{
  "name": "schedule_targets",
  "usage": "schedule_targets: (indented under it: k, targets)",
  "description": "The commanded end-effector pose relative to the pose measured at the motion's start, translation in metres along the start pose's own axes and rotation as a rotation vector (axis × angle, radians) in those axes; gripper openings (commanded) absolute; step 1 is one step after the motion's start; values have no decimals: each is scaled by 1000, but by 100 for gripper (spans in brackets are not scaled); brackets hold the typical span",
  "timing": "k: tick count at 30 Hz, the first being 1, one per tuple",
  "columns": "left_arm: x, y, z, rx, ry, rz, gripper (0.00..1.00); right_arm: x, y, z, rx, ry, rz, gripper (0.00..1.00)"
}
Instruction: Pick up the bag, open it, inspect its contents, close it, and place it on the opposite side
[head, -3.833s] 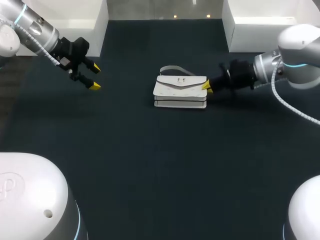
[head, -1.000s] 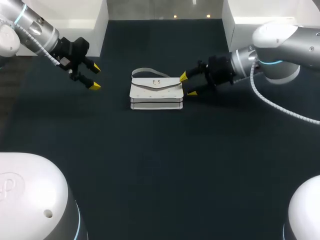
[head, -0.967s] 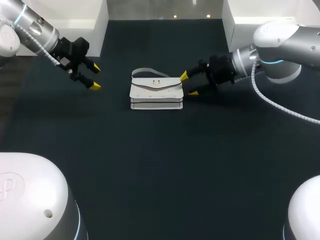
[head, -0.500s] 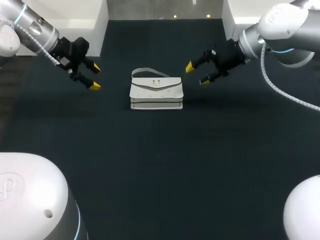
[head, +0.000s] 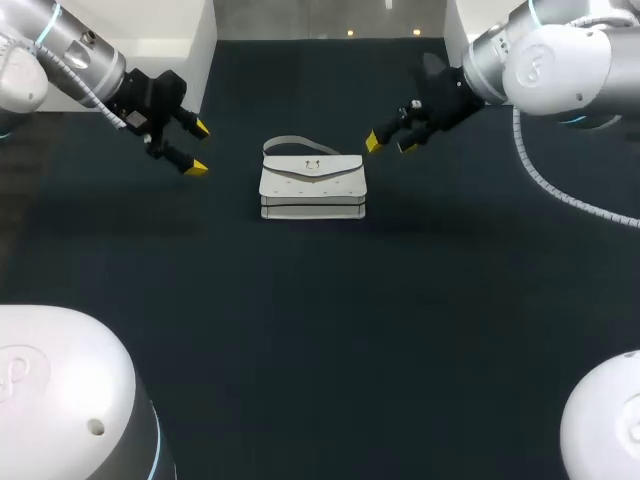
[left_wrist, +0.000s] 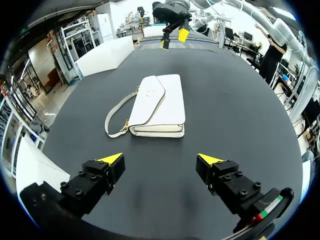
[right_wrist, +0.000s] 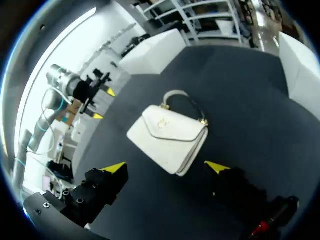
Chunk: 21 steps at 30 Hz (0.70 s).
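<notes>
**Right arm backs off the handbag; nobody has hold of it yet**

The dark table (head: 320, 330) carries only the white handbag. Across the last few seconds the bag has slid from right of centre to just left of centre, with the right gripper at its right end the whole way. That looks like a push to bring it within reach of both arms. In the last second the right arm (head: 545, 65) has lifted and pulled back, so its gripper now hangs apart from the bag, off the far right corner. The left arm (head: 70, 60) has edged a little nearer from the left.

By my reading the pick-up has not started, so opening, inspecting, closing and the transfer are all still to come.

The white handbag (head: 313, 185) lies flat with its flap closed and facing up. Its strap (head: 295, 143) loops out on the far side.

The right gripper (head: 390, 145) points down and leftward at the bag, fingers parted and holding nothing. The left gripper (head: 200, 147) is well apart from the bag's left end, aimed at it, jaws spread wide and bare.
</notes>
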<state>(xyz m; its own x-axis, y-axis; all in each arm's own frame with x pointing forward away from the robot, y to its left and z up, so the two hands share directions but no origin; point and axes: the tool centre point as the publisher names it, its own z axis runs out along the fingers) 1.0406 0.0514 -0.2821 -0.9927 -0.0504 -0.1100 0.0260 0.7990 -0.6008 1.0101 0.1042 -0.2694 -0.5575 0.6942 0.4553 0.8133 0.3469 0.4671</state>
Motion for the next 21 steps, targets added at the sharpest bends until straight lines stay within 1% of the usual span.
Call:
schedule_targets:
  k: [1, 6, 8, 9, 11, 13, 14, 16, 17, 18, 21]
  targets:
    - [5, -10, 1, 24, -28, 64, 100, 11, -11, -1, -41, -181, -114, 100]
    - [4, -24, 2, 67, -45, 183, 100, 15, -19, 3, -70, -235, -281, 100]
    - [3, -29, 4, 61, -57, 223, 100, 16, -22, 5, -79, -277, -347, 100]
    - [2, -30, 6, 81, -30, 236, 100, 17, -24, 6, -88, -304, -385, 100]
    - [-1, -34, 8, 52, -51, 266, 100, 19, -27, 9, -99, -348, -446, 100]
    - [-2, -38, 11, 68, -53, 284, 100, 20, -29, 10, -115, -394, -514, 100]
    - [-3, -40, 13, 53, -71, 302, 100, 21, -30, 11, -125, -418, -551, 100]
    - [-5, -44, 16, 65, -80, 318, 100, 22, -33, 12, -146, -477, -626, 100]
    - [-5, -46, 18, 50, -101, 336, 100, 23, -34, 13, -162, -516, -666, 100]
    - [-6, -48, 20, 49, -113, 343, 100, 23, -35, 14, -168, -535, -683, 100]
    - [-10, -52, 23, 64, -122, 335, 100, 23, -35, 14, -168, -535, -683, 100]
